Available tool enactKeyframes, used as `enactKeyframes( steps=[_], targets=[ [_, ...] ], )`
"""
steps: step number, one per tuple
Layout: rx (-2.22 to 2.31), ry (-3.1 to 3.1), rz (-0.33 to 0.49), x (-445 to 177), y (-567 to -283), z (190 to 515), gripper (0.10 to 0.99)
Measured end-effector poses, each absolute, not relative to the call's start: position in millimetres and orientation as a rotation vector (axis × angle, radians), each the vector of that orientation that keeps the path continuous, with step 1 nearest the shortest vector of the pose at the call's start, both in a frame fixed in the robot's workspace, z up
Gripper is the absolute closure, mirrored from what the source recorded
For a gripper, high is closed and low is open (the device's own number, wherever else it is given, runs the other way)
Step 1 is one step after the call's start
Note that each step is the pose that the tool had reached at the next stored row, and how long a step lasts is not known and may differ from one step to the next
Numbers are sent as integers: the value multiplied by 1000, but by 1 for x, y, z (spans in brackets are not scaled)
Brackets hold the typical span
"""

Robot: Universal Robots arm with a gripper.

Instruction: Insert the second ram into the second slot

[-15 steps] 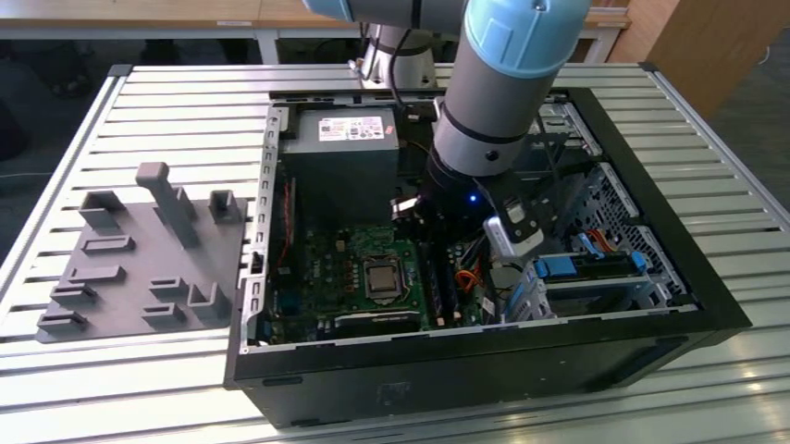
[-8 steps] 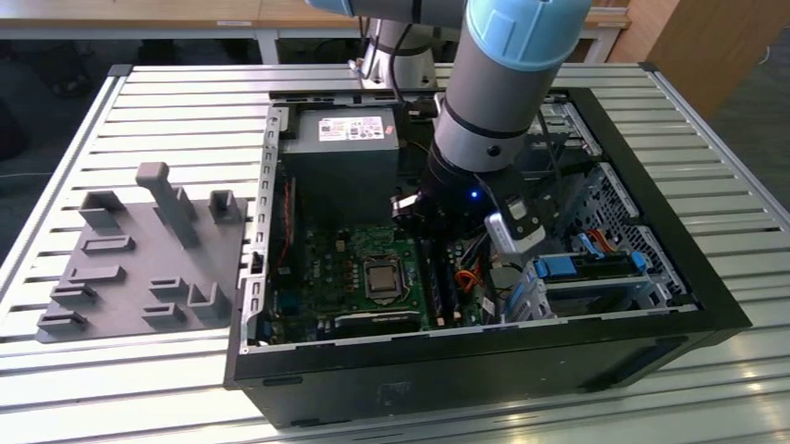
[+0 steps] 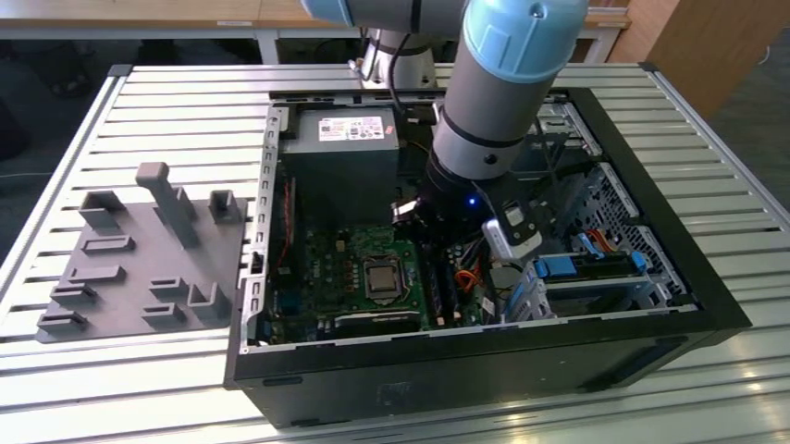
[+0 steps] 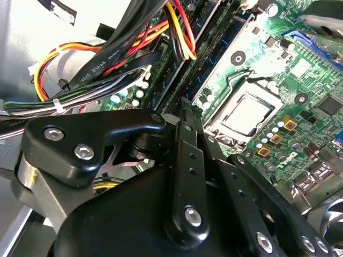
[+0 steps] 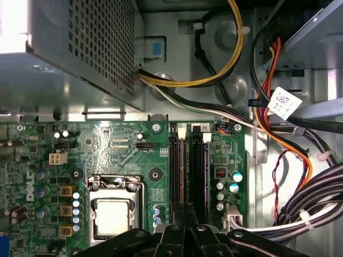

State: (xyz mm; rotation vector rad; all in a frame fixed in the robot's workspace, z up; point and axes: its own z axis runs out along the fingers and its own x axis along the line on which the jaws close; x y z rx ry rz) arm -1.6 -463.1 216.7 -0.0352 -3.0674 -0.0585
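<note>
We see the black gripper (image 5: pixel 185 217), fingers pressed together, low over the green motherboard (image 5: pixel 123 155) beside the 2 black memory slots (image 5: pixel 199 171) at centre frame.

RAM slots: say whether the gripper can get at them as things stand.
Probably yes: the gripper hangs right over the slots, their visible length is bare, and the cables run off to one side.

Glossy black gripper (image 4: pixel 185 115) links; perforated matt grey metal power supply (image 5: pixel 80 48); shiny green circuit board (image 5: pixel 123 155); ribbed metal table (image 3: pixel 185 102).
</note>
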Motion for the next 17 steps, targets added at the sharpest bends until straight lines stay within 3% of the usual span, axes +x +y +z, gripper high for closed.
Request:
enactKeyframes(
  steps=[17],
  targets=[
    [-34,-3067,-59,-2,-463,229,980]
  ],
)
